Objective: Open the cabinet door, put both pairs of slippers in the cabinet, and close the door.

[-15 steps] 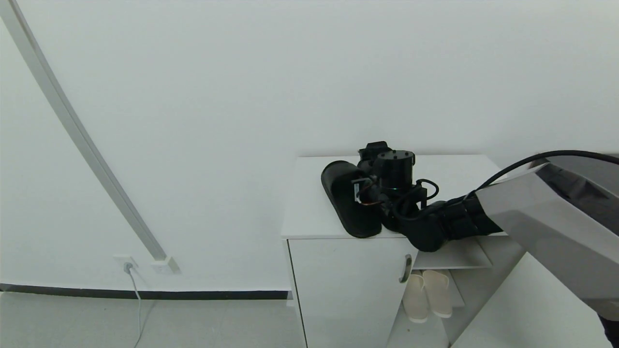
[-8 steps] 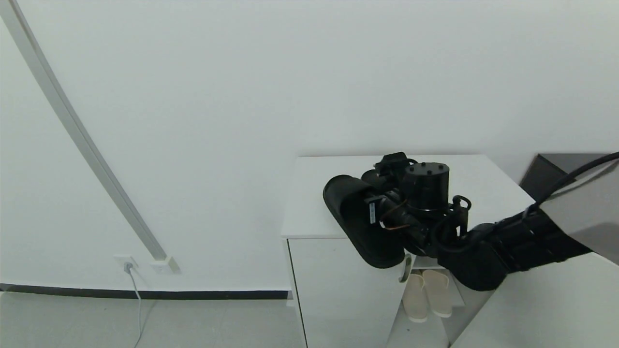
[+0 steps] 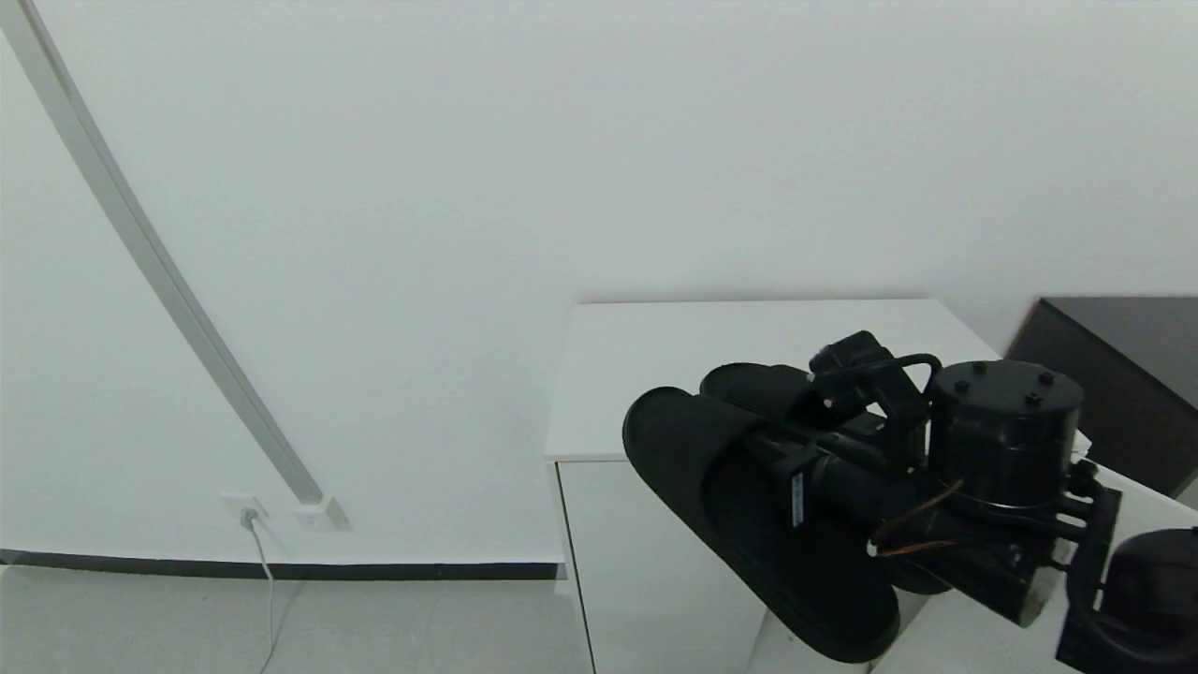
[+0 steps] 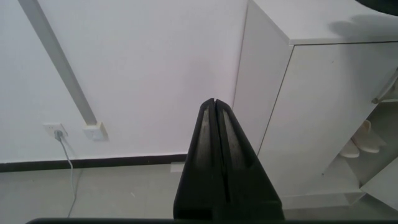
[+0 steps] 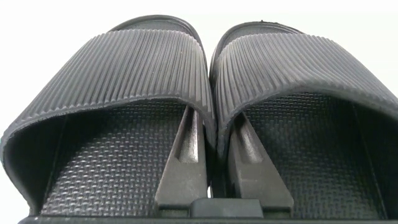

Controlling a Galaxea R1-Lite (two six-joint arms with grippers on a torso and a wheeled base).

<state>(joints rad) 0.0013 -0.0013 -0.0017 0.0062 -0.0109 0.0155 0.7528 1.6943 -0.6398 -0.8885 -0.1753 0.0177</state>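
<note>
White cabinet (image 3: pixel 674 374), right side standing open; black slippers (image 3: pixel 749 505) aloft in front of it, side by side; right hand (image 5: pixel 214 134) clamped on adjoining inner walls, a finger under each strap; probably light, soft, flexible, so best gripped there; left hand (image 4: pixel 214 111) closed, empty.

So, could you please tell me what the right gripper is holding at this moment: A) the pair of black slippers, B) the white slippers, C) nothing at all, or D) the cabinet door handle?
A: the right wrist view shows the right gripper with one finger inside each of the black slippers, pinching their inner sides together, and the head view shows the pair in its grip beside the white cabinet.
</note>
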